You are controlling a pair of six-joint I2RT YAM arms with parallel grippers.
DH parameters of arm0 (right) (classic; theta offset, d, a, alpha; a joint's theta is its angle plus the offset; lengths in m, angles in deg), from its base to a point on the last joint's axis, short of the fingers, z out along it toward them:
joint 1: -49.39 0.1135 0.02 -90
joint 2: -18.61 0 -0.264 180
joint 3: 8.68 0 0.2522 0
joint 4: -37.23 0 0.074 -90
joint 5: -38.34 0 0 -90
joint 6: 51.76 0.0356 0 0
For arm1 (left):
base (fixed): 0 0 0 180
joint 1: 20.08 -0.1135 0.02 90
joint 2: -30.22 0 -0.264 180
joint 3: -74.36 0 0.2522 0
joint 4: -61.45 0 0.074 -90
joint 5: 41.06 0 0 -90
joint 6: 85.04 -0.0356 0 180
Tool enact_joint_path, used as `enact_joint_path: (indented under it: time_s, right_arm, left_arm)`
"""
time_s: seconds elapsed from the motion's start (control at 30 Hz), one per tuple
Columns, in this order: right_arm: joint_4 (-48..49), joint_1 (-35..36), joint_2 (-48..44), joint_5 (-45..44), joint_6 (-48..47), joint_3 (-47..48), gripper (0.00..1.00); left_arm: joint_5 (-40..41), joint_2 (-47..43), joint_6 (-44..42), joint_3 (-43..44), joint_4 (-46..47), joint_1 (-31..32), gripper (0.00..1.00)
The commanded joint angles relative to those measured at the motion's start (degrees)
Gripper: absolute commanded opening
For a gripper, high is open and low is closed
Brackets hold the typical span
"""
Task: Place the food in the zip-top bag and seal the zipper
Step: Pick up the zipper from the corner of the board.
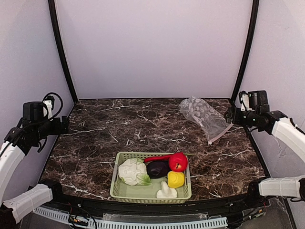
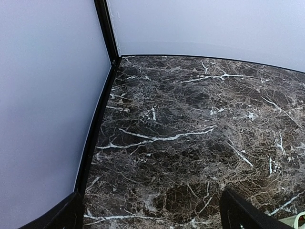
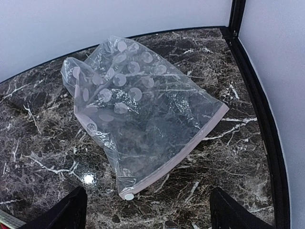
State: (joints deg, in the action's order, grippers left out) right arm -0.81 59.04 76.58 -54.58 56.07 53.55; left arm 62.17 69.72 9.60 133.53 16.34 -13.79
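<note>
Top external: shows food [image 1: 158, 169] in green basket [image 1: 116, 177] at near edge, zip-top bag [image 1: 204, 116] lying on table [image 1: 95, 129] far right, just ahead of right gripper [image 1: 230, 114]. Puts left gripper [image 1: 64, 125] far left, well apart from both. Can't read jaws here.

Left wrist: adds only bare table. Fingers [image 2: 243, 214] spread wide, holding nothing.

Right wrist: fingers [image 3: 64, 214] spread too, empty, bag just ahead. Reveals slider [image 3: 127, 196] at near end of zipper [image 3: 190, 143], tiny from above. Expect light, limp, slippery film; pinch the stiffer zipper edge.

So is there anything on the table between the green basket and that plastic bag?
Nothing: the top view shows only bare marble table between the basket and the zip-top bag.
</note>
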Motion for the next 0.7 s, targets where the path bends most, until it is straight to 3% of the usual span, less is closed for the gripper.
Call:
enact_joint_path:
  time_s: [0.0, 0.33, 0.67]
  right_arm:
    - [-3.7, 2.9, 7.1, -2.8, -3.5, 3.4, 0.86]
    - [-1.8, 10.7, 23.9, -5.6, -4.2, 7.0, 0.74]
    - [0.0, 13.0, 34.4, -10.2, -2.9, 10.1, 0.64]
  left_arm:
    - [-1.7, -1.1, -2.3, -2.7, 4.7, 0.2, 1.00]
    - [-0.8, -5.0, -1.7, -4.7, 5.0, 0.2, 1.00]
    - [0.8, -5.0, -2.0, -4.9, 4.7, 0.1, 1.00]
